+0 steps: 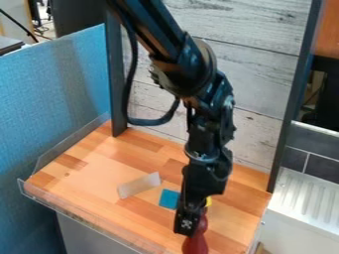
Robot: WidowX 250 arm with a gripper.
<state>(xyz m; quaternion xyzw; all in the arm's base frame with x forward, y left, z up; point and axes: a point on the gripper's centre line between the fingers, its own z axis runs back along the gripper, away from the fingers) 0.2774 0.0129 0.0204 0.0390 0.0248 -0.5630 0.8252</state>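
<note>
Wood tabletop, with a bulbous dark-red object at the hand, whose grip I can't tell

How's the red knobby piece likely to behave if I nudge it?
The red piece would probably roll or tip, given its rounded, bulging sides. It looks stiff, since its outline shows no sag. Its curves may slip against the tool, though the narrower neck might help.

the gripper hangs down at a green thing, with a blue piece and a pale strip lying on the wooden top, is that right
Not quite: the thing at the gripper is red, as the camera view shows. The blue piece and pale strip are right.
</note>
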